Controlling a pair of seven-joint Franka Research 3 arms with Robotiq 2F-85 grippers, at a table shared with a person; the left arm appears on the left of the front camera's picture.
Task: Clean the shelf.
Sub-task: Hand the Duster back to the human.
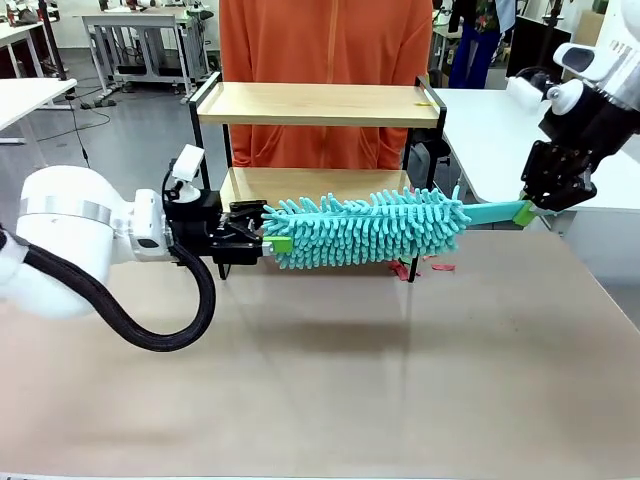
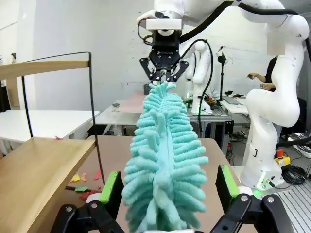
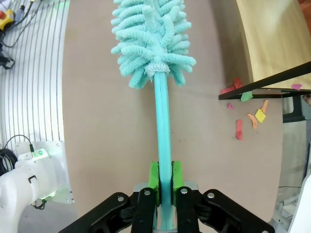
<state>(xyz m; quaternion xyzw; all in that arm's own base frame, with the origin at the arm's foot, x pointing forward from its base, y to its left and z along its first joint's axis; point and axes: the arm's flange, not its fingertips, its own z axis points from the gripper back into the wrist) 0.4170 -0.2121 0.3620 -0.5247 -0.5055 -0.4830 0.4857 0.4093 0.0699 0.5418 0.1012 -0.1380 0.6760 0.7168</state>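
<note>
The shelf (image 1: 318,104) stands at the far side of the bench (image 1: 330,380), just in front of a person in an orange top (image 1: 325,40). The right claw (image 1: 527,211) is clenched on the flat handle of a teal fluffy duster (image 1: 365,228), held level in front of the lower board. The left claw (image 1: 268,243) is released, its green pads (image 2: 111,186) spread on either side of the duster's tip. Coloured paper scraps (image 3: 251,118) lie on the bench by the shelf's foot.
</note>
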